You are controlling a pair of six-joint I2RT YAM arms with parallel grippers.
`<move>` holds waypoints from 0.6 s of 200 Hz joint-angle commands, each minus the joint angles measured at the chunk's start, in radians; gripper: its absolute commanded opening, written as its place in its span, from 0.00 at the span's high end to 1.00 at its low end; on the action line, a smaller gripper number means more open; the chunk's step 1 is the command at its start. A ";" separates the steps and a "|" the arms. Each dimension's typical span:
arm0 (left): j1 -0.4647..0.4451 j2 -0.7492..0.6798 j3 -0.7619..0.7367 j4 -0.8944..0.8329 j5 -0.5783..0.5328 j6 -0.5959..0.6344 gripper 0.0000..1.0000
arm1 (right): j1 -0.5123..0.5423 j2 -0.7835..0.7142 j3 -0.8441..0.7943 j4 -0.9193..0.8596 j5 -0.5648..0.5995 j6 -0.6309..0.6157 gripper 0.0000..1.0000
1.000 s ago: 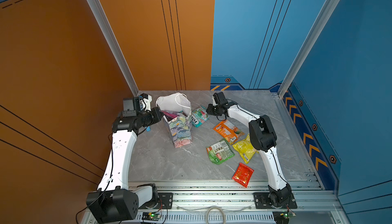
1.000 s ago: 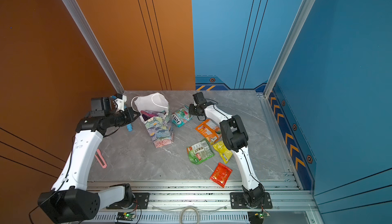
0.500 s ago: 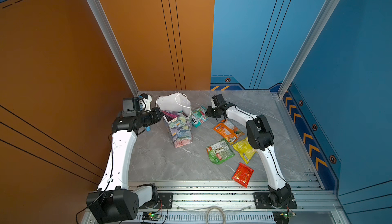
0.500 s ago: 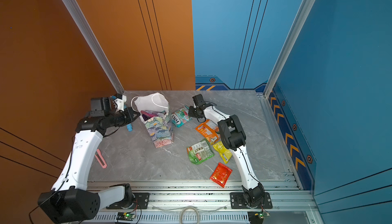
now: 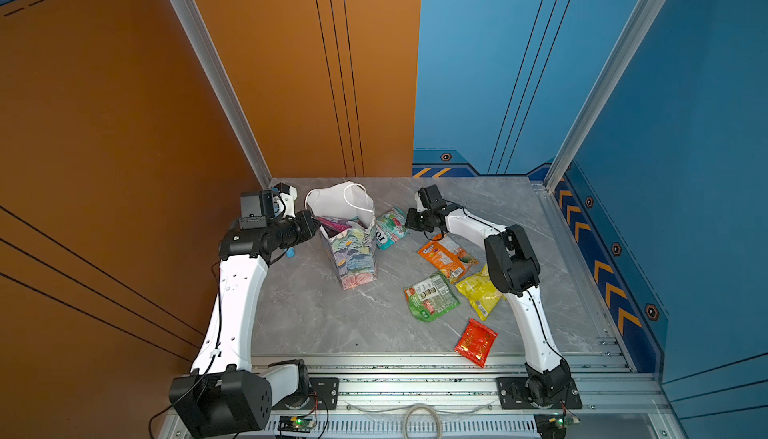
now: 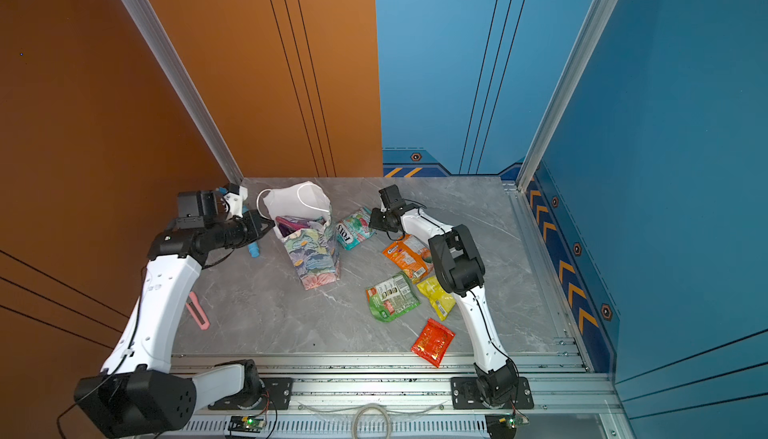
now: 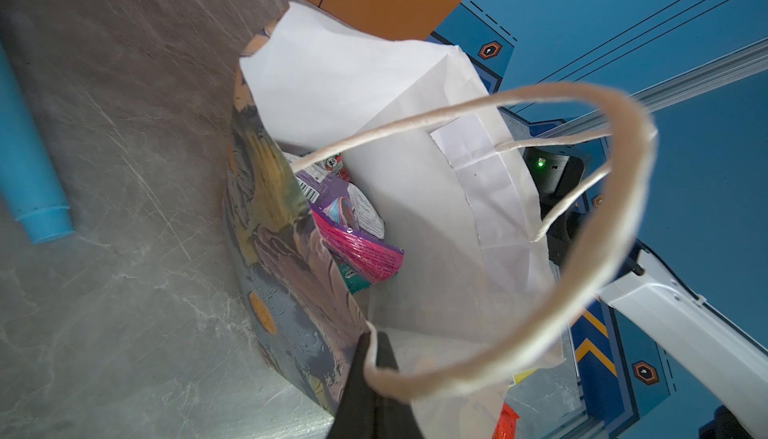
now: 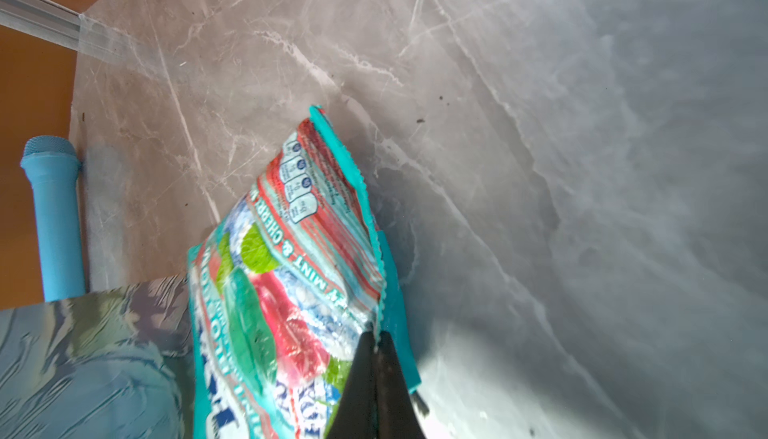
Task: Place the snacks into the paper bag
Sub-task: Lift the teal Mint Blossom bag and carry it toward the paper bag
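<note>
While left gripper [image 7: 372, 340] clamps the paper bag [image 7: 282, 291] rim, right gripper [image 8: 376, 343] pinches the teal packet [image 8: 291, 283] edge beside the bag: lift above rim, then release.

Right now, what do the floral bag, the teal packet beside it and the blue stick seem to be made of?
Floral bag: paper, matte; it shows sharp creases and a plain white inside.
Teal packet: thin plastic film, glossy; it shows crinkles, glare and a serrated sealed edge.
Blue stick: probably moulded plastic, satin; it is smooth with a stepped end, though rubber is not ruled out.
</note>
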 commanded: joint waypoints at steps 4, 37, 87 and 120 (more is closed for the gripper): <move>0.010 -0.003 0.009 0.014 0.037 0.001 1.00 | -0.002 -0.141 -0.032 0.017 0.031 -0.026 1.00; 0.011 -0.011 0.008 0.015 0.038 0.006 1.00 | 0.007 -0.241 -0.053 0.020 0.055 -0.050 1.00; 0.010 -0.025 0.007 0.013 0.037 -0.001 1.00 | 0.035 -0.376 -0.060 0.022 0.087 -0.094 1.00; 0.009 -0.021 0.006 0.013 0.046 -0.009 1.00 | 0.049 -0.421 -0.031 0.009 0.095 -0.112 1.00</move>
